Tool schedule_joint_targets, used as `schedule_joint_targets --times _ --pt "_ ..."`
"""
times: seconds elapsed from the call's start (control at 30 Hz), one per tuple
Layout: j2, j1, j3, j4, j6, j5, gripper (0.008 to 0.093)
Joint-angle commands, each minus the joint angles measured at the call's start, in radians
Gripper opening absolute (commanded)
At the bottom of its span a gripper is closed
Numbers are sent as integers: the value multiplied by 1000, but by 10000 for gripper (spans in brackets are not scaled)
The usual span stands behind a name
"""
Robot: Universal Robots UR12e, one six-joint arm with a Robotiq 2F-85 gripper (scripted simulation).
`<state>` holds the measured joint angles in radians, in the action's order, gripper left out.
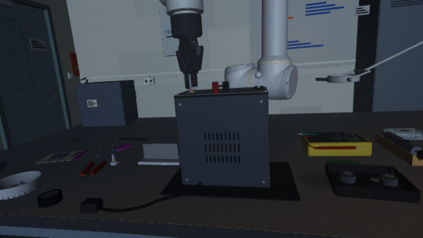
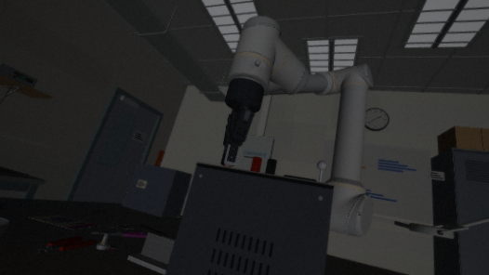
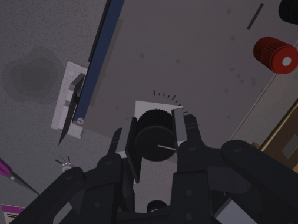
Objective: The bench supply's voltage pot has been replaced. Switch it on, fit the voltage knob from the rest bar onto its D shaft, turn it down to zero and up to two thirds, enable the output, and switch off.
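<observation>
My gripper (image 3: 153, 134) points down at the left end of the bench supply's (image 1: 222, 136) top panel, closed around the black voltage knob (image 3: 154, 134). The knob sits inside a ring of scale ticks (image 3: 169, 98). Its white pointer line aims to the right in the wrist camera. A red terminal post (image 3: 275, 55) and a black one (image 3: 290, 11) stand further along the panel. From the side the gripper (image 1: 191, 82) hides the knob.
The robot's base (image 1: 262, 78) rises behind the supply. A yellow multimeter (image 1: 336, 144) and a black tray (image 1: 370, 182) lie to the right. Pliers (image 1: 93, 169), a tape roll (image 1: 50, 198) and a power brick (image 1: 91, 205) lie to the left.
</observation>
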<state>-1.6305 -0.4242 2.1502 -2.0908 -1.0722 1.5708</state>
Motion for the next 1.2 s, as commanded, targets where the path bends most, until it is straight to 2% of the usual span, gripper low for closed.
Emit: schedule_joint_targets --times 0.0,0.4,1.17 --pt "0 0 0 0 0 0 310" --pt "0 0 0 0 0 0 540" --pt "-8 0 -10 17 0 0 540"
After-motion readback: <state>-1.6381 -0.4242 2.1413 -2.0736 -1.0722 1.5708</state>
